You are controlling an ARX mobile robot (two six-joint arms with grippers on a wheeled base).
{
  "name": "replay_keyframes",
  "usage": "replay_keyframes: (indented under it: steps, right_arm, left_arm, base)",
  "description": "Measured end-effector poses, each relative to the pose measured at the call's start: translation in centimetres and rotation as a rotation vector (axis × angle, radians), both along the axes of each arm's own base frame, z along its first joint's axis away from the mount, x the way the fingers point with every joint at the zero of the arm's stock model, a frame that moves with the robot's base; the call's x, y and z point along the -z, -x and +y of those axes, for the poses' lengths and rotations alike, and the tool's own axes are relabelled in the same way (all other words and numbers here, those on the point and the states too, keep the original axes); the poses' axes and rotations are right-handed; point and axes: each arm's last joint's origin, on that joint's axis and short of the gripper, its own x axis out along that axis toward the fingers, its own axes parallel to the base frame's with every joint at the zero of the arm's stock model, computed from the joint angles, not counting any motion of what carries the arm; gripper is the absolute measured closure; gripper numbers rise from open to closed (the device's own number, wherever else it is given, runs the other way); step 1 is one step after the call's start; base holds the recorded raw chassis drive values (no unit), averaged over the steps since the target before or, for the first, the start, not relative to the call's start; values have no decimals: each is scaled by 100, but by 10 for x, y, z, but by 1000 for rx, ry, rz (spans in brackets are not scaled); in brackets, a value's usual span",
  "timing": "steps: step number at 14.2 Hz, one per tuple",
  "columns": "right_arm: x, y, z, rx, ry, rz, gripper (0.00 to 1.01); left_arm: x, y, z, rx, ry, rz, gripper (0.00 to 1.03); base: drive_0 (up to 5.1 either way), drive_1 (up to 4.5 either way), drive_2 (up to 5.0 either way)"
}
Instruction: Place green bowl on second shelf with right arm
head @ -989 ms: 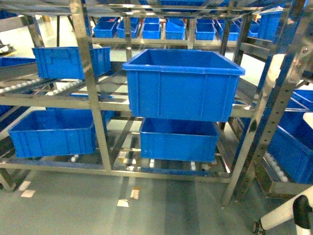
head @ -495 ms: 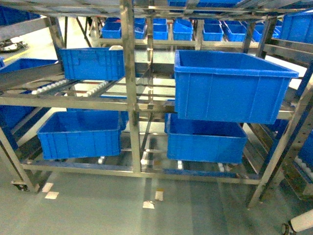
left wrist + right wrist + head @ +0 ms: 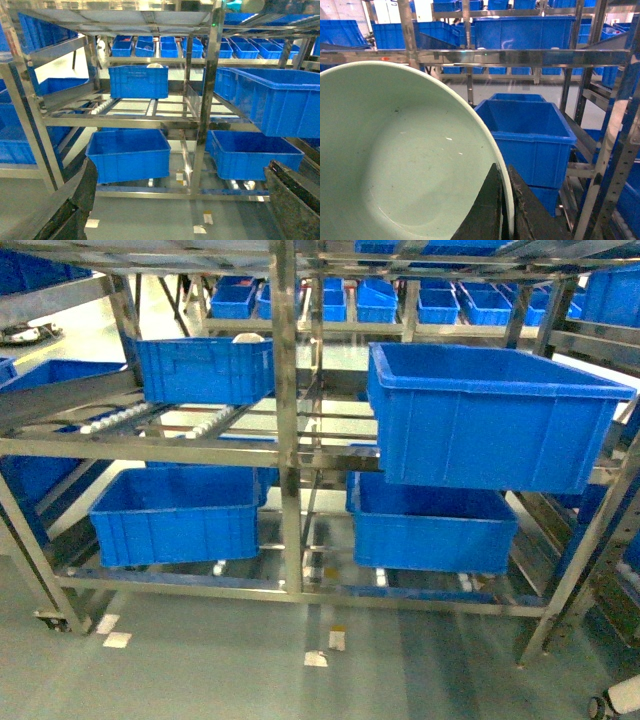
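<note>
The right gripper [image 3: 502, 210] pinches the rim of the green bowl [image 3: 400, 165], well short of the metal rack [image 3: 290, 440]. The left gripper [image 3: 180, 200] is spread wide. A large blue crate [image 3: 490, 415] overhangs the rack's front edge; bare rollers [image 3: 190, 425] lie left of it.

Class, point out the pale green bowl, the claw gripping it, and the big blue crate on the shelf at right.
Pale mint-green glossy bowl [image 3: 395, 165]: right wrist view, inner wall.
Right claw [image 3: 506, 210]: right wrist view, at the bowl's rim.
Large blue plastic crate [image 3: 490, 430]: head view, front wall.
</note>
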Motion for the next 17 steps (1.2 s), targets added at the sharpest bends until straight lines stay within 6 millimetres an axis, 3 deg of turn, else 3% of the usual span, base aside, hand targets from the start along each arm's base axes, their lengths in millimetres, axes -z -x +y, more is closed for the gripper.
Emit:
replay_keyframes:
  steps: [3,17]
  right_arm:
    - [0,0,0,-3,1,-3,99]
    - [0,0,0,-3,1,-5,99]
  left_arm:
    - [0,0,0,-2,0,2,5]
    - [0,0,0,0,0,2,5]
  base:
    - [0,0,0]
    - [-2,428,-432]
